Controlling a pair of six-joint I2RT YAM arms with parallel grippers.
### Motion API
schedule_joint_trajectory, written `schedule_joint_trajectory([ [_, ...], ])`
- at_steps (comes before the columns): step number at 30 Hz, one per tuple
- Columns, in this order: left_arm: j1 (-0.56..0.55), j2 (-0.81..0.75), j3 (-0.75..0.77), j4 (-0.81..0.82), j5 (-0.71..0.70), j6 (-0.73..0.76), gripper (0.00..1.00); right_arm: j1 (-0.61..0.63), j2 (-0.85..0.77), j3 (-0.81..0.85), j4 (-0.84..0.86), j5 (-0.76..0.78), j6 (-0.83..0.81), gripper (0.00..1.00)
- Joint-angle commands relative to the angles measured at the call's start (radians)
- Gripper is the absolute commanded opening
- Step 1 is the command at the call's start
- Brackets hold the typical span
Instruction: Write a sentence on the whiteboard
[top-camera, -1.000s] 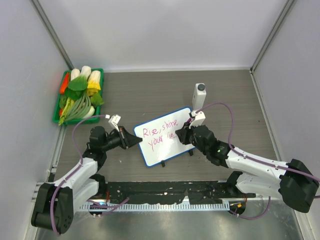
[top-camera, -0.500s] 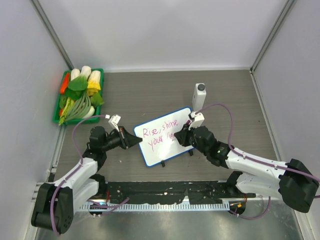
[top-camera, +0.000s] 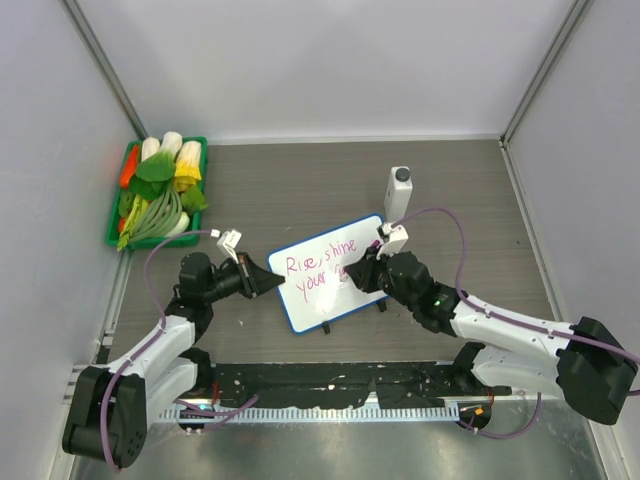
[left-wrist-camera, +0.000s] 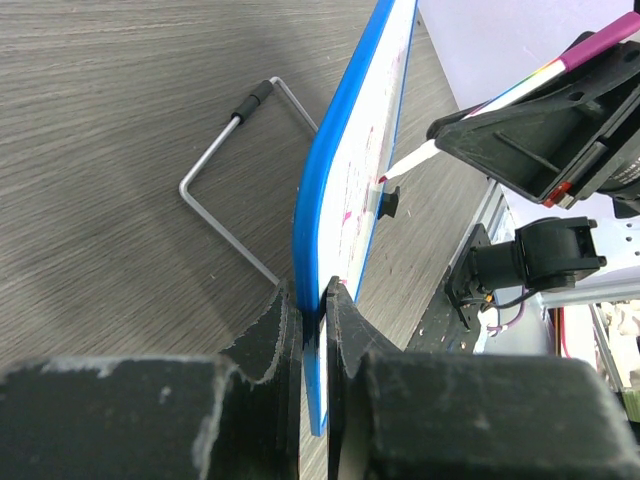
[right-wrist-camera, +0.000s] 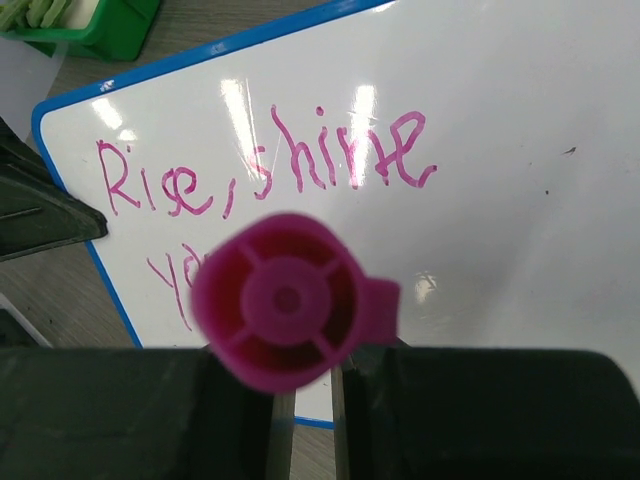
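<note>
Far left: green tray (top-camera: 157, 190) of vegetables against the left wall, well apart from the work.

Left gripper (top-camera: 268, 280): jaws pinched together on the left edge of the whiteboard (top-camera: 330, 270). Wrist view confirms it: left gripper (left-wrist-camera: 310, 300) has one finger on each face of the blue rim, and the whiteboard (left-wrist-camera: 345, 150) is seen edge-on. A wire stand (left-wrist-camera: 225, 190) lies on the table (left-wrist-camera: 120, 90) behind the board.

Whiteboard sits mid-table between the two arms, skewed, with its right end farther from the bases.

Sentence (top-camera: 320, 265): pink, two lines. The top line reads "Rise, shine". The lower line starts "your"; the start of the next word shows just left of the right gripper.

Right gripper (top-camera: 362, 270): over the board's right part, jaws clamped on a marker (left-wrist-camera: 520, 88) whose tip meets the board face. In its wrist view the marker (right-wrist-camera: 287, 300) is seen end-on, its magenta end covering part of the lower line of the sentence (right-wrist-camera: 270, 165).

Behind the board's right end: white bottle (top-camera: 399, 190), upright, just clear of the rim.
</note>
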Motion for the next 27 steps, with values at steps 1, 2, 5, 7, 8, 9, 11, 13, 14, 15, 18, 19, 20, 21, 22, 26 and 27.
schedule_joint_trajectory([
  [1,0.009,-0.013,-0.006,0.020,-0.055,0.074,0.00,-0.015,-0.074,0.053,0.032,-0.039,-0.004,0.01],
  [2,0.008,-0.011,-0.006,0.020,-0.056,0.074,0.00,-0.022,-0.080,0.051,0.037,-0.056,-0.001,0.01],
  [5,0.006,-0.013,-0.006,0.020,-0.056,0.074,0.00,-0.085,-0.112,0.040,0.073,-0.158,0.018,0.01],
  [7,0.008,-0.013,-0.006,0.020,-0.056,0.074,0.00,-0.139,-0.120,0.031,0.090,-0.235,0.045,0.01],
  [8,0.008,-0.014,-0.008,0.020,-0.056,0.074,0.00,-0.151,-0.121,0.030,0.090,-0.252,0.045,0.01],
  [9,0.008,-0.014,-0.006,0.020,-0.056,0.074,0.00,-0.170,-0.125,0.030,0.089,-0.255,0.041,0.01],
  [11,0.008,-0.011,-0.006,0.020,-0.056,0.074,0.00,-0.187,-0.131,0.030,0.078,-0.254,0.027,0.01],
  [13,0.008,-0.011,-0.006,0.022,-0.055,0.076,0.00,-0.188,-0.134,0.034,0.066,-0.234,-0.001,0.01],
  [14,0.008,-0.009,-0.006,0.022,-0.056,0.076,0.00,-0.190,-0.132,0.039,0.055,-0.220,-0.008,0.01],
  [15,0.008,-0.009,-0.006,0.022,-0.056,0.074,0.00,-0.188,-0.134,0.042,0.046,-0.206,-0.028,0.01],
  [18,0.006,-0.011,-0.006,0.022,-0.056,0.074,0.00,-0.182,-0.138,0.048,0.032,-0.147,-0.068,0.01],
  [19,0.008,-0.009,-0.006,0.022,-0.056,0.074,0.00,-0.177,-0.140,0.046,0.031,-0.131,-0.079,0.01],
  [20,0.008,-0.009,-0.006,0.022,-0.056,0.074,0.00,-0.164,-0.144,0.045,0.031,-0.095,-0.088,0.01],
  [21,0.008,-0.008,-0.006,0.022,-0.056,0.074,0.00,-0.156,-0.146,0.045,0.029,-0.061,-0.103,0.01],
  [22,0.008,-0.009,-0.006,0.022,-0.058,0.073,0.00,-0.138,-0.148,0.046,0.031,-0.039,-0.122,0.01],
  [26,0.008,-0.006,-0.003,0.022,-0.059,0.073,0.00,-0.116,-0.138,0.034,0.060,0.024,-0.134,0.01],
  [27,0.006,-0.002,-0.003,0.025,-0.058,0.074,0.00,-0.116,-0.131,0.027,0.081,0.024,-0.133,0.02],
])
